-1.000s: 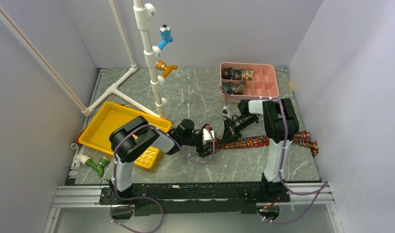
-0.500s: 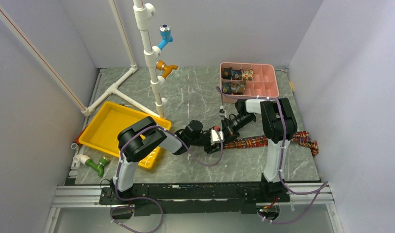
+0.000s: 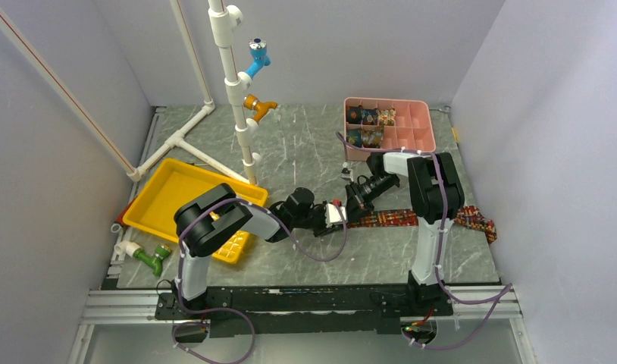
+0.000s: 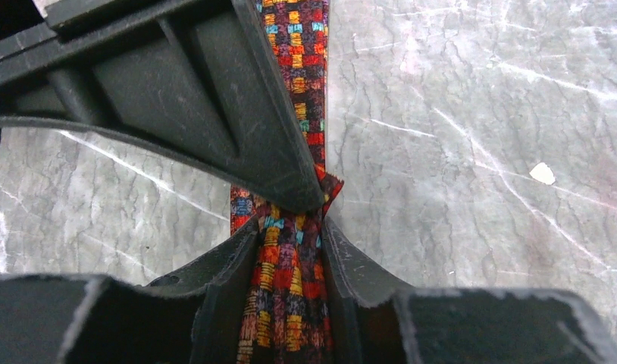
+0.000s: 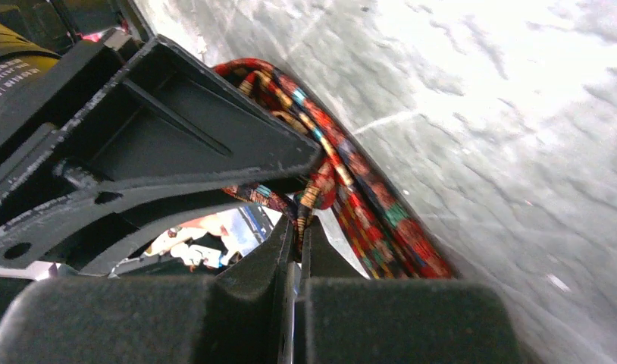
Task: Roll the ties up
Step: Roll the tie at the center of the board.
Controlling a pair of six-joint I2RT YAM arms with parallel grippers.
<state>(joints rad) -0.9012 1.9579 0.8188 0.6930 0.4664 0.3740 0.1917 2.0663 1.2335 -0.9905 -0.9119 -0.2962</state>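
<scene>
Starting this one: left gripper [image 4: 290,243] and right gripper [image 5: 296,227] are pinching the unrolled tie [image 3: 396,220], near the pink tray [image 3: 411,125] of finished rolls [image 3: 370,117].

white pipe rack [image 3: 231,72] behind, yellow tray [image 3: 167,199] left

Clamped right gripper [image 5: 296,227] beside left gripper [image 4: 289,227]

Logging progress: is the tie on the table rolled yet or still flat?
Flat: the tie lies as a long strip across the table, only its end bunched in the two grippers.
</scene>
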